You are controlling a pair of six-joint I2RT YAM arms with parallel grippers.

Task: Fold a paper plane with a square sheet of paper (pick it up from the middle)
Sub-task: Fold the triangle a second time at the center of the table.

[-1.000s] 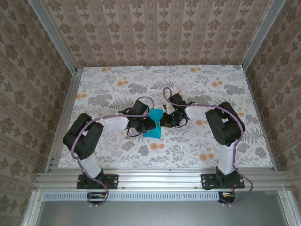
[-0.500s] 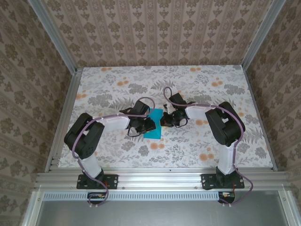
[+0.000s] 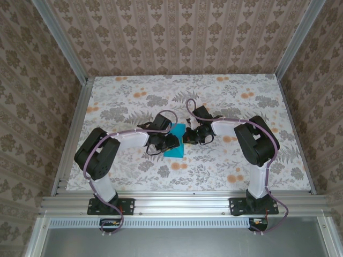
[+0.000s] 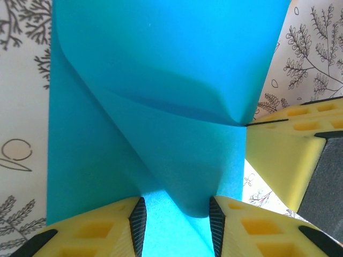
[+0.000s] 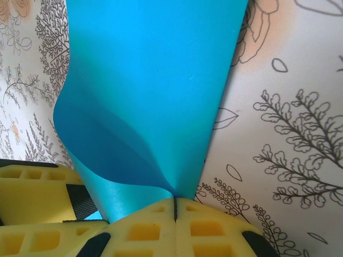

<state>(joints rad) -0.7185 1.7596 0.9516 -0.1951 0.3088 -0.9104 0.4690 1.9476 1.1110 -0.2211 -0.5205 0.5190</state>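
The square sheet of paper (image 3: 175,141) is bright teal and lies mid-table between both grippers, folded narrower, with one flap curling up off the layer below. In the left wrist view the paper (image 4: 161,69) runs between the jaws of my left gripper (image 4: 176,214). Those jaws stand apart over the paper, and the curled fold sits against the right pad only. My right gripper (image 5: 175,202) is shut on the paper's (image 5: 155,80) near edge, and the sheet rises out of the seam between its fingers. From above, the left gripper (image 3: 169,140) and the right gripper (image 3: 187,136) face each other across the paper.
The table (image 3: 241,155) has a floral cloth, with aluminium rails at its edges and patterned walls all round. One yellow finger of the right gripper (image 4: 278,160) shows beside the paper, and a left finger (image 5: 32,193) sits close to the right jaws.
My left gripper's jaws have opened off the paper. Both arms and the sheet have stayed almost where they were.
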